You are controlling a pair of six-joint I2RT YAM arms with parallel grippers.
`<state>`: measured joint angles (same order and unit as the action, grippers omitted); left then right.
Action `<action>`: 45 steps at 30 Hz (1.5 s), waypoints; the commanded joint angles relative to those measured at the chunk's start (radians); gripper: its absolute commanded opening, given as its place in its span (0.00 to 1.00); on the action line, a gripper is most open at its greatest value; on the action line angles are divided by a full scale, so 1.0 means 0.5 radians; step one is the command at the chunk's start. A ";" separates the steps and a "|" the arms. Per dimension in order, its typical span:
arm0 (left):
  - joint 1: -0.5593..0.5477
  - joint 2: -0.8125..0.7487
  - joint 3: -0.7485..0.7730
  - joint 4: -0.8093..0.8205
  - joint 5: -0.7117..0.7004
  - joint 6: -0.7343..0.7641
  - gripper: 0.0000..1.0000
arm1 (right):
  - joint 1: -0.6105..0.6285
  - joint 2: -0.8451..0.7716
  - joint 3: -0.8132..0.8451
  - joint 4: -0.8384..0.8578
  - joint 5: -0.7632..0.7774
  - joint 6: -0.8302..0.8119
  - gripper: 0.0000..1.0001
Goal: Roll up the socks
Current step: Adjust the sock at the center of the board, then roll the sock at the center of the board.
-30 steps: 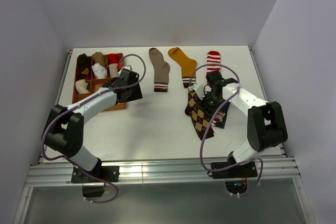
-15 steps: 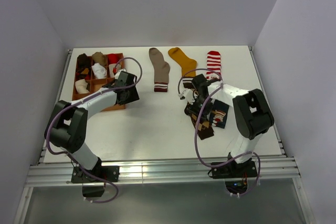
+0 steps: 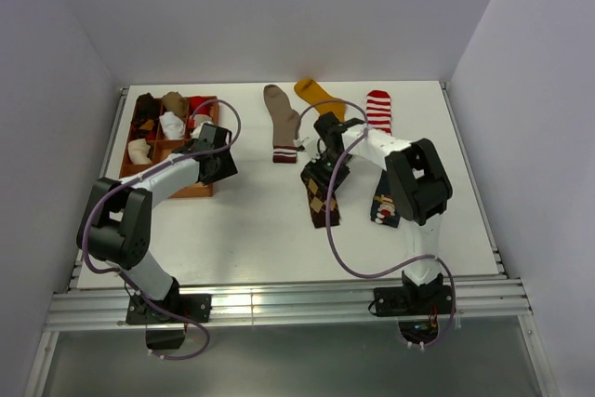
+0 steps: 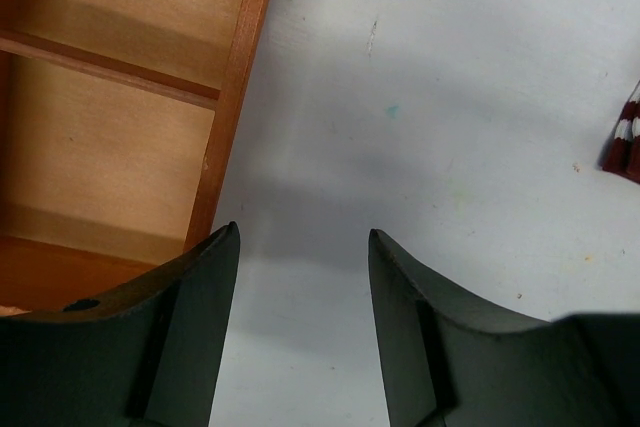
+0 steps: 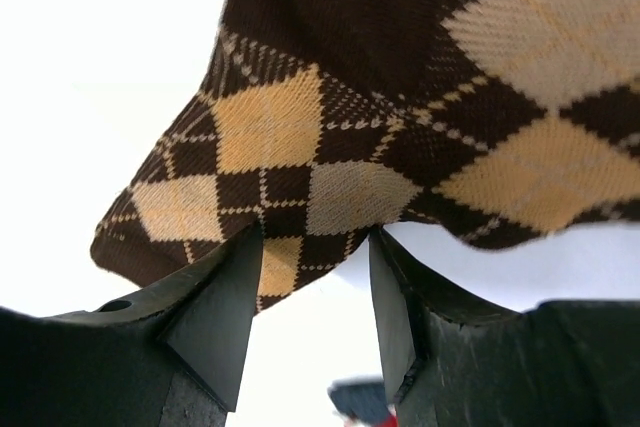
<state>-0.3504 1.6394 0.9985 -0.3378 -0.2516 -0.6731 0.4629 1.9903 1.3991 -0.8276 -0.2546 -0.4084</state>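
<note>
The right gripper (image 5: 310,292) has its jaws half open at the brown argyle sock (image 3: 319,194). The left gripper (image 4: 303,322) hangs with jaws apart over the bench (image 3: 251,230), beside the wooden tray (image 4: 235,87).

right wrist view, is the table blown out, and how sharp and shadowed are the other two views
Right wrist: yes, the table is blown out to plain white, while the argyle sock stays sharp. Left wrist: the fingers are dark and soft, casting a grey shadow on the table beside the tray. Top: even light, soft shadows, all sharp.
</note>
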 commanded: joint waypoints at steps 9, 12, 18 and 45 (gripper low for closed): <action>0.020 0.004 0.046 0.019 0.046 0.052 0.58 | 0.234 0.091 0.153 0.038 -0.288 0.310 0.54; 0.007 -0.005 0.065 0.016 0.055 0.055 0.58 | 0.231 -0.010 0.080 0.078 -0.264 0.314 0.55; -0.075 -0.039 0.129 -0.002 0.089 0.052 0.58 | 0.173 -0.369 -0.171 0.250 -0.053 0.262 0.56; 0.084 -0.913 0.703 -0.404 0.071 0.027 0.63 | 0.964 -0.526 -0.577 0.971 0.466 0.188 0.61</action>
<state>-0.3092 1.1954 1.3556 -0.5190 -0.2253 -0.6735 0.9298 1.7000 1.0969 -0.3954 -0.0887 -0.3321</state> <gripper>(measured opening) 0.628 0.609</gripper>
